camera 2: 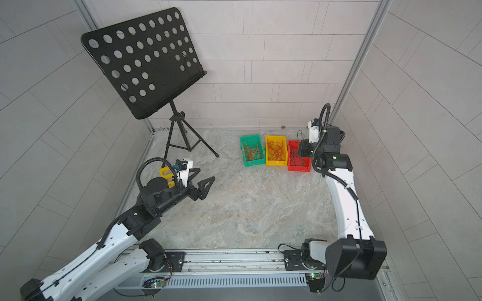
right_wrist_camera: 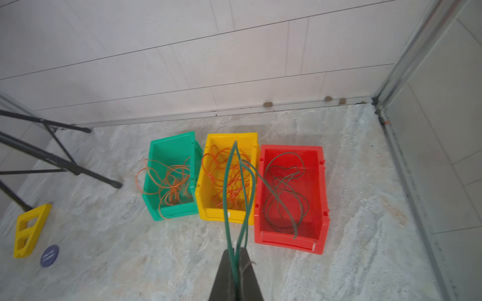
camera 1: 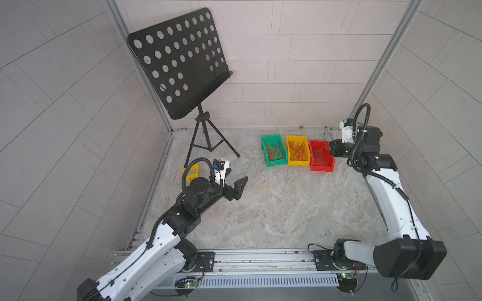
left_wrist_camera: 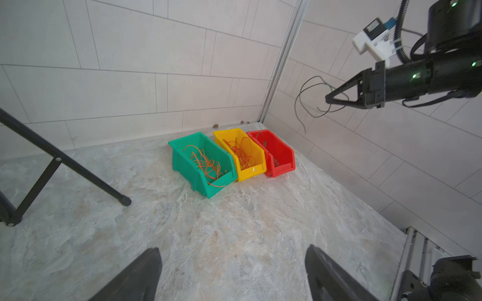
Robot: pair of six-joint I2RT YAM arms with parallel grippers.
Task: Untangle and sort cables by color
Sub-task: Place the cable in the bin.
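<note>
Grip: right end effector [right_wrist_camera: 236,252] clamps dark cable [right_wrist_camera: 224,192]; left end effector [left_wrist_camera: 232,250] gapes empty.
Advice: release low over red bin [right_wrist_camera: 287,242].

- Both top views: a stereo pair mounted high above the arm bases, facing down and forward to the back wall. Far off, they take in the whole table [camera 1: 273,208], the music stand [camera 1: 177,62] and both arms.
- Left wrist view: sits behind the left gripper [left_wrist_camera: 233,249], low over the table, looking out between the wide-spread jaws. The green bin [left_wrist_camera: 187,166], yellow bin [left_wrist_camera: 245,177] and red bin [left_wrist_camera: 281,170] lie well ahead of the jaws. The right gripper [left_wrist_camera: 328,99] is ahead, higher and off to one side.
- Right wrist view: sits behind and above the pinched jaws, tilted down. The bins are near, just ahead of the tips, with the dark cable [right_wrist_camera: 224,203] in the foreground.
- Shared: all four views see the three bins; both wrist views catch the stand legs.
</note>
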